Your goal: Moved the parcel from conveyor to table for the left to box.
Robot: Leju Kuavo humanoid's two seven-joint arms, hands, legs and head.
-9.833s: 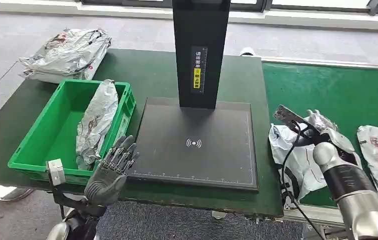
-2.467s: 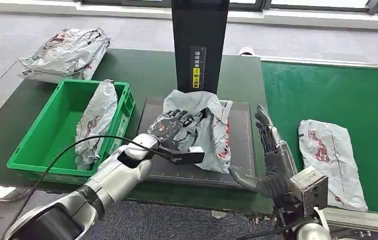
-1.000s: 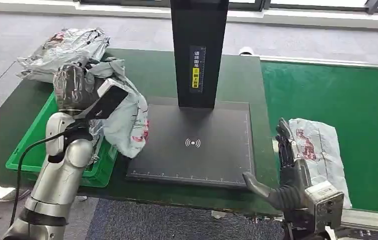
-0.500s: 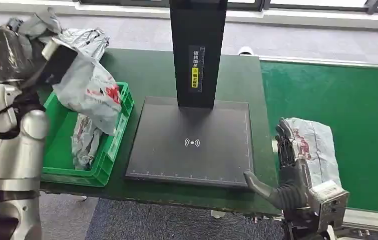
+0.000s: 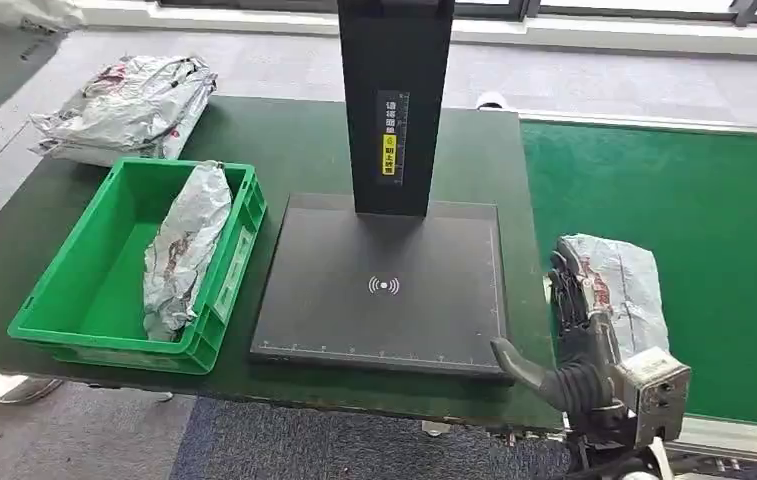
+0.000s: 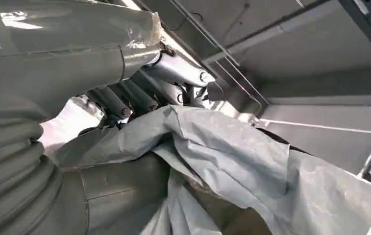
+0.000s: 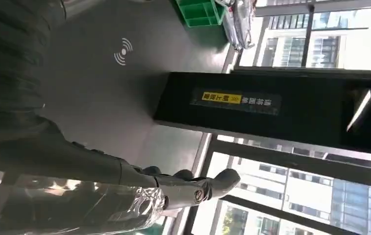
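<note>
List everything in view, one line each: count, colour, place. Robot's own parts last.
green crate: one, on the table's left part.
parcel in crate: one, silver-grey, leaning lengthwise inside.
parcel pile: silver-grey, at the table's far left corner.
scanner pad: one, black, at the table's centre, below a black post.
conveyor: one, green, right of the table.
parcel on conveyor: one, grey, by the right hand.
held parcel: one, grey, in the left hand.
left hand: grips the held parcel.
right hand: fingers spread, beside the parcel on conveyor.

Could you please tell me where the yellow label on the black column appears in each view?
Head view: yellow label on the black column, upper centre.
Left wrist view: not in it.
Right wrist view: yellow label on the same column, turned sideways.
Shared landmark: the white wireless symbol.
</note>
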